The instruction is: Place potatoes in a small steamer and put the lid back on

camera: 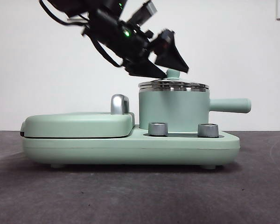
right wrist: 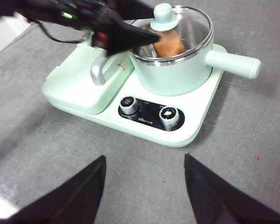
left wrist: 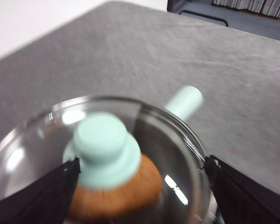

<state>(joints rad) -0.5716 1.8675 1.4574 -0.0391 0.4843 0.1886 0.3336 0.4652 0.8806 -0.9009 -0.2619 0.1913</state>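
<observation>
The small steamer (camera: 173,109) stands on the right half of a mint-green cooker base, its straight handle (camera: 229,105) pointing right. The glass lid (camera: 173,86) sits on its rim, knob (camera: 173,73) up. The orange-brown potato (right wrist: 170,44) lies inside and shows through the glass in the left wrist view (left wrist: 126,191). My left gripper (camera: 163,60) reaches down from the upper left. It is open, with the jaws standing wide on either side of the knob (left wrist: 105,144), not closed on it. My right gripper (right wrist: 144,186) is open and empty, high over the table in front of the cooker.
The cooker base (camera: 130,147) carries a flat hinged griddle cover (camera: 79,125) on its left half, with a steel handle (camera: 119,104). Two steel dials (camera: 158,129) (camera: 207,129) sit on the front. Dark grey table lies all round.
</observation>
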